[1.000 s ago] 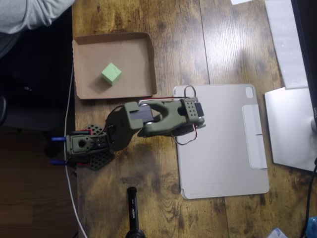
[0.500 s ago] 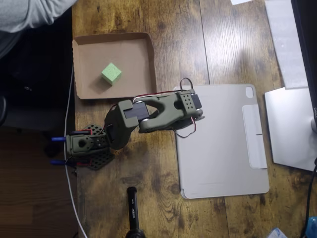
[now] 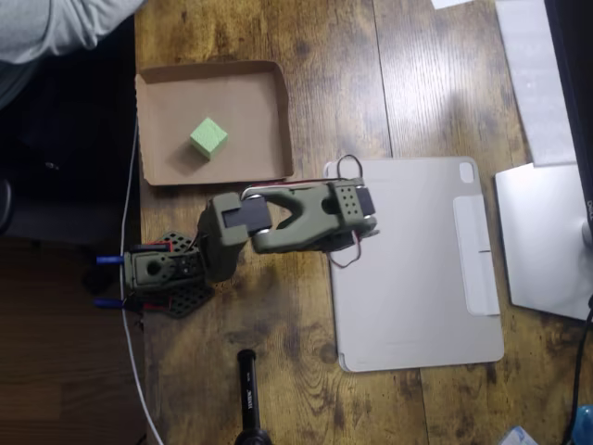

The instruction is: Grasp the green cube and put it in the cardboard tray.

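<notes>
Seen from overhead, the green cube (image 3: pixel 208 138) is sitting inside the cardboard tray (image 3: pixel 269 111), resting on the tray floor left of its centre and touching none of the low walls. The cube is the tray's sole content; the rest of its brown interior is lying bare. The tray is lying up and to the left of my gripper, well apart from it, near the left edge of the wooden worktop (image 3: pixel 324 56).

My olive-green arm (image 3: pixel 287 218) is folding over itself below the tray, its base (image 3: pixel 162 273) sitting at the worktop's left edge. My gripper (image 3: pixel 357 209) is pointing mostly down beneath the arm, over the wood left of the grey tablet cover (image 3: pixel 417 269). From above, the arm is hiding the fingers, so I cannot tell how wide they are standing or whether anything is between them.

A grey sleeve (image 3: pixel 56 23) is cutting into the top-left corner, and a black cylindrical object (image 3: pixel 250 399) is running off the bottom edge. Pale items at the right edge, far beyond my gripper, are being cropped and are hard to make out.
</notes>
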{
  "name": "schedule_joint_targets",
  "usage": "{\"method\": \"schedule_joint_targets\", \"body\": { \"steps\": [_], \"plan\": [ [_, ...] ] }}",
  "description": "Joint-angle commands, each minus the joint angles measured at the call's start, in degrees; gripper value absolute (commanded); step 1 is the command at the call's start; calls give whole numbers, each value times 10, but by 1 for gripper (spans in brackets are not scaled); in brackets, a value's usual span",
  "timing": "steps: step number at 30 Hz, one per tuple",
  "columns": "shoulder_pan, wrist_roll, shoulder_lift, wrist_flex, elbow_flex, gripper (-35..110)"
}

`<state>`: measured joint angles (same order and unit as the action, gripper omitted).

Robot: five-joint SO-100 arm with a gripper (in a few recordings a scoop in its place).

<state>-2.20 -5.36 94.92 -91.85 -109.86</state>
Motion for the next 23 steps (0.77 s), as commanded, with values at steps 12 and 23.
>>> {"method": "schedule_joint_targets", "body": {
  "steps": [12,23],
  "plan": [
    [8,25,-16,-99,58,0],
    [-4,27,-47,-103,65,0]
  ]
}}
